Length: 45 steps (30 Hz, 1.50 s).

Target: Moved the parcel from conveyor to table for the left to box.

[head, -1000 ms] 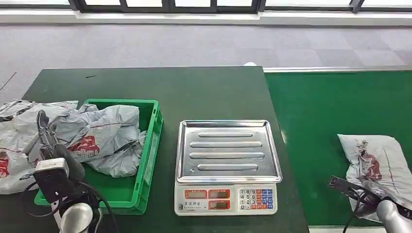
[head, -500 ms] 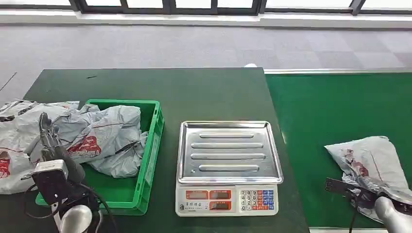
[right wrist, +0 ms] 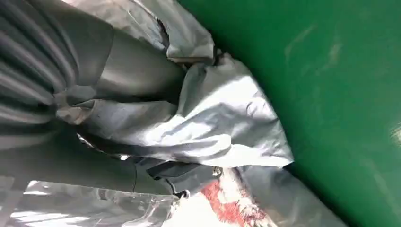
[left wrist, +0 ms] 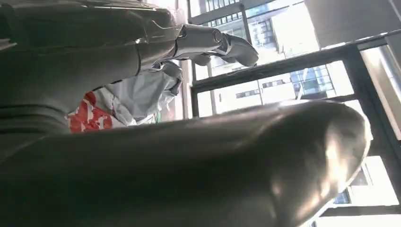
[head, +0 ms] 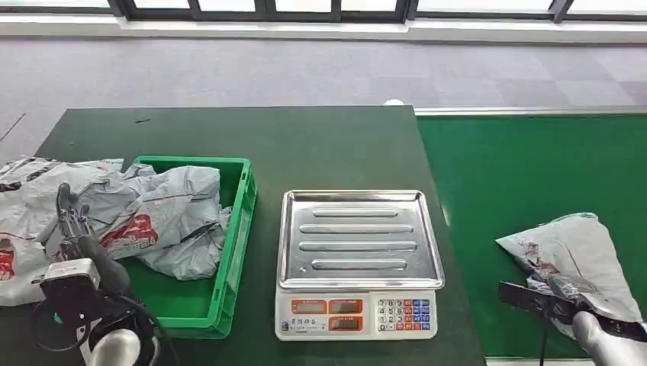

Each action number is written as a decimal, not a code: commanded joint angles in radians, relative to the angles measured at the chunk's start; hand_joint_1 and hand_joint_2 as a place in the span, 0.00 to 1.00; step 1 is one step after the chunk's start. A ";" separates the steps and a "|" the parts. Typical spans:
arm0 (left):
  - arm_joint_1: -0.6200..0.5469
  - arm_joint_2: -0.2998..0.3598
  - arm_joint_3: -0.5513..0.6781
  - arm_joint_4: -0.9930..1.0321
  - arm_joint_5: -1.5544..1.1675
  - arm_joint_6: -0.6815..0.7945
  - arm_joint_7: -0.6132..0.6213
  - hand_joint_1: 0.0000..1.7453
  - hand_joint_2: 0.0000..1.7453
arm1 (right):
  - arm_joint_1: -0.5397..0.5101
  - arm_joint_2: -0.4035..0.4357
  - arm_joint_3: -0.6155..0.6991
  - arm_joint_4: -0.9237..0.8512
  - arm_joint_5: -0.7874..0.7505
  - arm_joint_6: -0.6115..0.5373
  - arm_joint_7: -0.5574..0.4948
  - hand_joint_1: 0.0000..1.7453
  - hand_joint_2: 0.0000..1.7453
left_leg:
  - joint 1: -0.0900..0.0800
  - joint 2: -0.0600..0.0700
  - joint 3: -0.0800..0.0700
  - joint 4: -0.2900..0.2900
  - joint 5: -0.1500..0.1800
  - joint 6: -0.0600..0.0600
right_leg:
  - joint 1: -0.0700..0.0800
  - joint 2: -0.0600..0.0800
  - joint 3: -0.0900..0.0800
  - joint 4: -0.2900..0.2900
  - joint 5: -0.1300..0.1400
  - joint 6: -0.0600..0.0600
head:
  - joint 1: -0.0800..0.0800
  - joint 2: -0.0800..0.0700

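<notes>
Head view, L to R: left hand (head: 74,229) hovers over the crate (head: 236,229), fingers spread, holding nothing. Scale (head: 357,263) sits between the hands on the worktop (head: 305,145). Right hand (head: 568,293) is clamped on the parcel (head: 580,248), which is lifting off the conveyor (head: 519,168). Next: probably carry it across toward the worktop. Parcel's a crumpled grey poly bag w/ red print, one edge raised.

Crinkled glossy plastic parcel (head: 580,255); shiny ribbed metal scale tray (head: 358,238).
</notes>
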<state>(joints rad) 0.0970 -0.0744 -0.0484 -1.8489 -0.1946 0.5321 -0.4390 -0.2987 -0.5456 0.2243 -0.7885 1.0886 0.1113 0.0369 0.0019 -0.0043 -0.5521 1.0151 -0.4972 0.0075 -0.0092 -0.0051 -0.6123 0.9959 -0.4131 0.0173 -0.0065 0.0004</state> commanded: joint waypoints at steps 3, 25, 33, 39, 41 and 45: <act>0.059 -0.037 0.075 -0.028 0.027 -0.024 -0.056 0.00 0.00 | 0.109 0.254 -0.220 -0.589 -0.020 -0.463 -0.034 1.00 1.00 | -0.001 0.015 -0.003 -0.001 0.000 -0.003 | -0.001 0.014 -0.011 0.002 0.004 -0.003 | 0.000 0.000; -0.006 -0.002 0.016 0.059 0.062 0.010 -0.080 0.00 0.00 | 0.165 0.320 -0.297 -0.900 0.040 -0.799 -0.201 1.00 1.00 | -0.003 -0.003 -0.002 -0.002 0.007 -0.007 | -0.002 -0.003 -0.017 0.004 0.002 -0.004 | 0.000 0.000; -0.020 -0.003 -0.002 0.080 0.071 0.017 -0.089 0.00 0.00 | 0.008 0.323 -0.204 -0.784 0.043 -0.778 -0.216 1.00 1.00 | -0.002 0.004 -0.012 -0.002 0.007 -0.006 | -0.002 0.003 -0.019 0.003 0.005 -0.004 | 0.000 0.000; -0.069 -0.004 -0.027 0.108 0.071 0.003 -0.072 0.00 0.00 | -0.192 0.331 -0.060 -0.639 0.057 -0.770 -0.198 1.00 1.00 | -0.003 0.003 -0.006 0.000 0.008 -0.007 | -0.002 0.003 -0.020 0.006 0.006 -0.005 | 0.000 0.000; -0.081 -0.003 -0.037 0.126 0.074 -0.006 -0.068 0.00 0.00 | -0.247 0.335 -0.018 -0.577 0.034 -0.760 -0.209 1.00 1.00 | -0.003 0.006 -0.010 0.000 0.008 -0.007 | -0.002 0.005 -0.020 0.006 0.006 -0.005 | 0.000 0.000; -0.120 -0.009 -0.063 0.184 0.084 -0.006 -0.071 0.00 0.00 | -0.395 0.387 0.118 -0.356 -0.062 -0.805 -0.270 1.00 1.00 | -0.002 0.005 -0.012 -0.001 0.008 -0.008 | -0.002 0.005 -0.021 0.006 0.007 -0.006 | 0.000 0.000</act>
<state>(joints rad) 0.0565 -0.0973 -0.0500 -1.8014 -0.1259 0.5303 -0.5146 -0.4016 -0.2411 0.0872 -1.5231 1.1270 -0.6519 -0.1754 -0.0002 -0.0053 -0.5663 1.0149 -0.4892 0.0004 -0.0110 -0.0056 -0.6327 1.0018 -0.4085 0.0120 -0.0065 0.0004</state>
